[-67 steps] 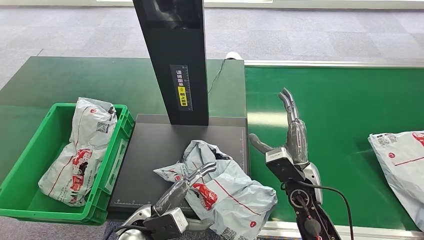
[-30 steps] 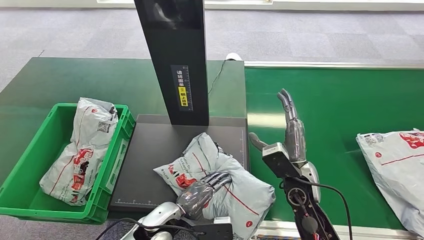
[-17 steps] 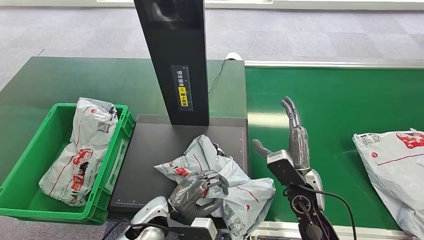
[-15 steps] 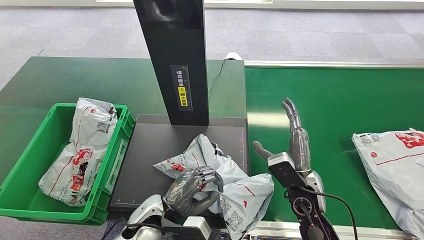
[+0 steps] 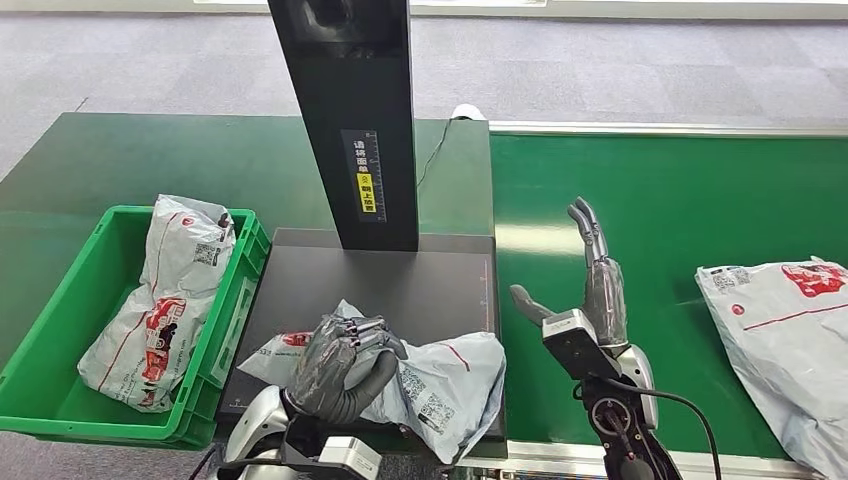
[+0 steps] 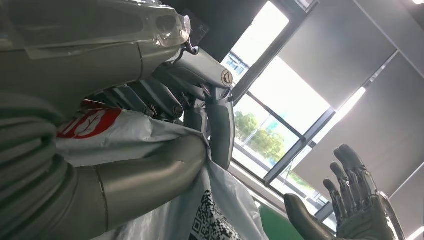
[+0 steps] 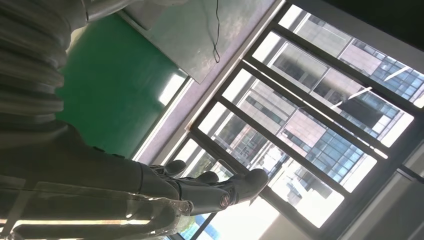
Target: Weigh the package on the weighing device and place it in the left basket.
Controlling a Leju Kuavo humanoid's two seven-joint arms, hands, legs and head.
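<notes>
A crumpled grey package (image 5: 440, 378) with red print lies on the near part of the black weighing plate (image 5: 400, 280). My left hand (image 5: 340, 368) grips its middle, fingers curled over the plastic; the left wrist view shows the fingers (image 6: 200, 95) and thumb closed on the package (image 6: 150, 145). The green basket (image 5: 60, 330) stands to the left of the scale and holds another grey package (image 5: 165, 295). My right hand (image 5: 590, 290) stands open and upright over the green belt, right of the plate, holding nothing; its fingers (image 7: 210, 187) show in the right wrist view.
The scale's black column (image 5: 350, 120) rises behind the plate. A further grey package (image 5: 790, 340) lies on the green conveyor belt (image 5: 680, 200) at the right edge. The dark green table (image 5: 150, 160) extends behind the basket.
My left hand closed on the package and pulled it leftward across the plate, bunching it up. The right hand drew slightly back. The package on the belt moved a little to the left.
</notes>
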